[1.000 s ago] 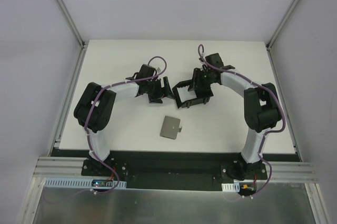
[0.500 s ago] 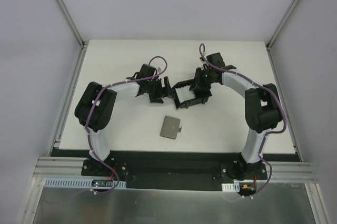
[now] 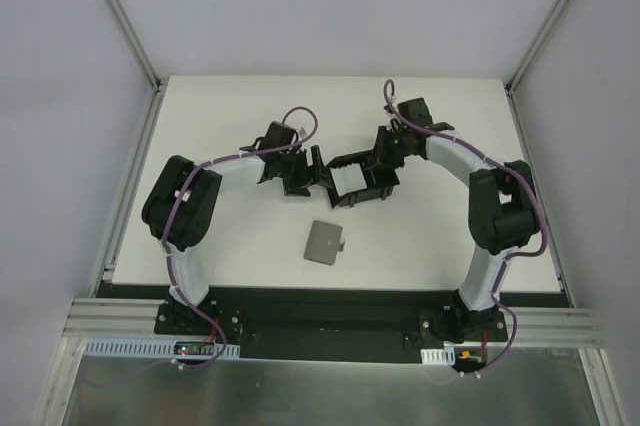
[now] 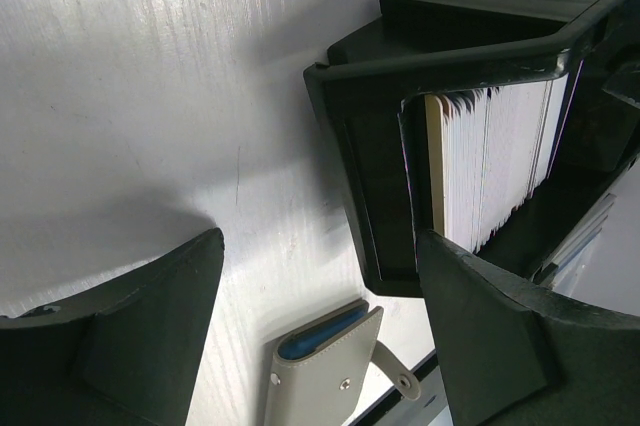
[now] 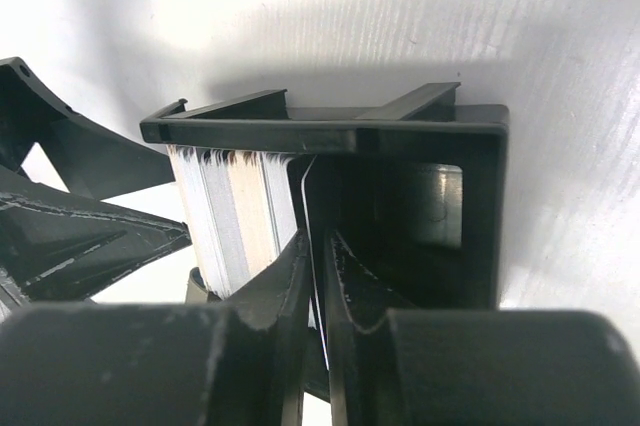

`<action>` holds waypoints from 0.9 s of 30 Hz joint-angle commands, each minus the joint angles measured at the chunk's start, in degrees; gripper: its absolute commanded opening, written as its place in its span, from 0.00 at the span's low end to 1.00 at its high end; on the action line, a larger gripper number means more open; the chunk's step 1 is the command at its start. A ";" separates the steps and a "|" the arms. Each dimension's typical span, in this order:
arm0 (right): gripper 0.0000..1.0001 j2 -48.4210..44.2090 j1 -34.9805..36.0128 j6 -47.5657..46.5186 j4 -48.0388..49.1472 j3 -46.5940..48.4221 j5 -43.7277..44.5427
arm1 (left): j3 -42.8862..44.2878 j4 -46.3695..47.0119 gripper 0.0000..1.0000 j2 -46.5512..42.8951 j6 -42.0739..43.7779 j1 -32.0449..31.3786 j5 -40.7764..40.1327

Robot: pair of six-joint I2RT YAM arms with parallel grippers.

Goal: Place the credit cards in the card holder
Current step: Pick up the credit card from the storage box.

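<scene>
The black card holder (image 3: 352, 184) lies mid-table between my two grippers. In the right wrist view the card holder (image 5: 420, 131) carries a stack of white and cream cards (image 5: 235, 216) at its left end. My right gripper (image 5: 318, 236) is shut on a thin dark credit card (image 5: 305, 208) standing on edge just right of that stack. From above, the right gripper (image 3: 380, 159) reaches into the holder's right side. My left gripper (image 3: 314, 168) is open at the holder's left end, its fingers (image 4: 120, 336) wide apart with nothing between them. The card holder (image 4: 370, 186) sits just ahead of the right finger.
A grey snap wallet (image 3: 324, 242) lies on the white table in front of the holder. In the left wrist view the wallet (image 4: 320, 381) shows a blue card (image 4: 320, 334) inside. White walls and metal rails border the table.
The right gripper's jaws have closed onto the card in the holder. The holder and the right gripper have barely moved. The left gripper stayed still by the holder.
</scene>
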 commanded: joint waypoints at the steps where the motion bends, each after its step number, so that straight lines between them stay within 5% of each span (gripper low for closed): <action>1: 0.10 -2.17 -0.13 -1.70 -1.93 1.09 0.12 | 0.53 -0.26 0.77 0.12 0.16 -0.33 0.64; 20: 0.14 2.93 3.56 -6.72 -9.58 4.44 12.43 | 0.26 -0.26 0.77 -0.14 0.33 -0.33 0.90; 27: 0.03 2.75 3.82 -7.07 -9.50 5.66 11.21 | -0.88 -0.26 0.75 -1.28 1.12 -0.33 -0.06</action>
